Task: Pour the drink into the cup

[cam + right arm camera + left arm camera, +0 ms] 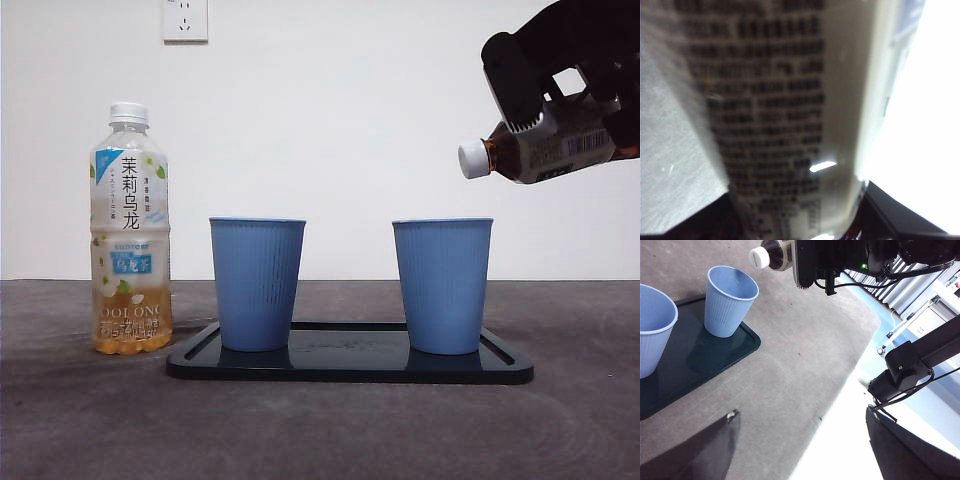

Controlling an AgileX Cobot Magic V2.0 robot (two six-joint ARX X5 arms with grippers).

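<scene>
Brown tea bottle [560,148] tipped, capped, likely slippery | right gripper [570,75] pinches its labelled middle above cup [442,285] | left gripper [800,450] spread, waiting

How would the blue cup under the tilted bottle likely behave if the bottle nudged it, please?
The blue cup looks empty in the left wrist view, so probably light. Tall, narrowing to its base, it may tip. On the smooth tray, it might slide.

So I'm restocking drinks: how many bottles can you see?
2. The oolong tea bottle stands on the table beside the tray; the dark drink bottle is tilted in the right gripper above the cups.
</scene>
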